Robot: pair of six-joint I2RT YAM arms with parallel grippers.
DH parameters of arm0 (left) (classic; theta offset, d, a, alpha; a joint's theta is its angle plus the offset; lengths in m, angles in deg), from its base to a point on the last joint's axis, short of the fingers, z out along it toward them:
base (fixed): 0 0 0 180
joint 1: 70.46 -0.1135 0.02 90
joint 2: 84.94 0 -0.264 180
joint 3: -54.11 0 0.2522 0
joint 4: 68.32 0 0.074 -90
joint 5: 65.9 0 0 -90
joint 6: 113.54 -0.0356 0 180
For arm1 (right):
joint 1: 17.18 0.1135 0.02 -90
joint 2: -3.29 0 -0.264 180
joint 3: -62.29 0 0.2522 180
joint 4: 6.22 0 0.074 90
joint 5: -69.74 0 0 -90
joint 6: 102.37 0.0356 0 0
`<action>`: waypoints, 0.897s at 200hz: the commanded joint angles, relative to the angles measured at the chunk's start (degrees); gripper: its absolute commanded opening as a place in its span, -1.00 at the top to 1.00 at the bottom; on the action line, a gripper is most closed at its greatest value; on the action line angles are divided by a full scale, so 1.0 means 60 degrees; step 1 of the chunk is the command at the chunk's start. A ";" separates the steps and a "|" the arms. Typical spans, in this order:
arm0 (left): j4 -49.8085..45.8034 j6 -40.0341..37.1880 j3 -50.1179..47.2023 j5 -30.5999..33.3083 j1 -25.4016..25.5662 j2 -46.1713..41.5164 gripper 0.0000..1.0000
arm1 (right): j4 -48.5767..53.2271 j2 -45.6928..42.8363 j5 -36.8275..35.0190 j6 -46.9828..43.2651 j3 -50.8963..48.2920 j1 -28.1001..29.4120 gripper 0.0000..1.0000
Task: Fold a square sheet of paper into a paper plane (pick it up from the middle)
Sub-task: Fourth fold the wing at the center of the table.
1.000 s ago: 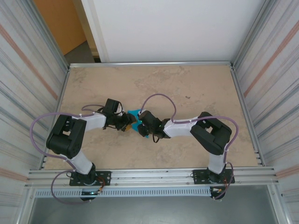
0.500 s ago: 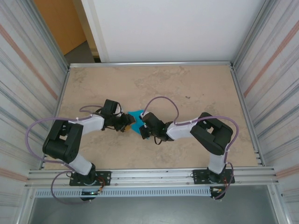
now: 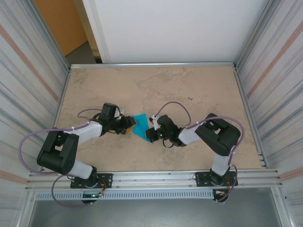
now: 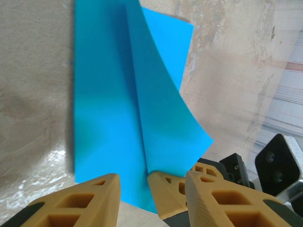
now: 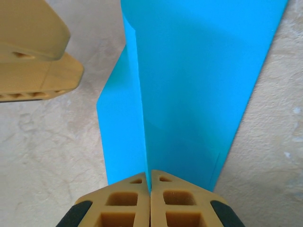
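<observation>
Beige marbled table (image 3: 189,85) carries the square sheet of paper (image 3: 139,126) near its centre, partly folded, with one flap raised along a crease. Right gripper (image 5: 150,187) is fully closed, pinching the crease's near end. Left gripper (image 3: 127,125) stands part-open at the sheet's edge, gripping nothing.

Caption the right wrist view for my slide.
Right gripper shut on the raised crease of the blue paper, left gripper close by at upper left.
</observation>
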 commanded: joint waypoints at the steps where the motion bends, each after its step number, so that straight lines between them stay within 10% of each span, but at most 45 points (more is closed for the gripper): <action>1: 0.0489 0.0132 -0.0066 -0.0464 0.0007 -0.0087 0.19 | -0.1178 0.0018 0.0739 0.0266 -0.0268 -0.0101 0.88; 179: 0.0564 0.0116 -0.0043 -0.0210 0.0638 0.0851 0.08 | -0.1567 0.0573 0.1370 0.1495 -0.0513 -0.0614 0.89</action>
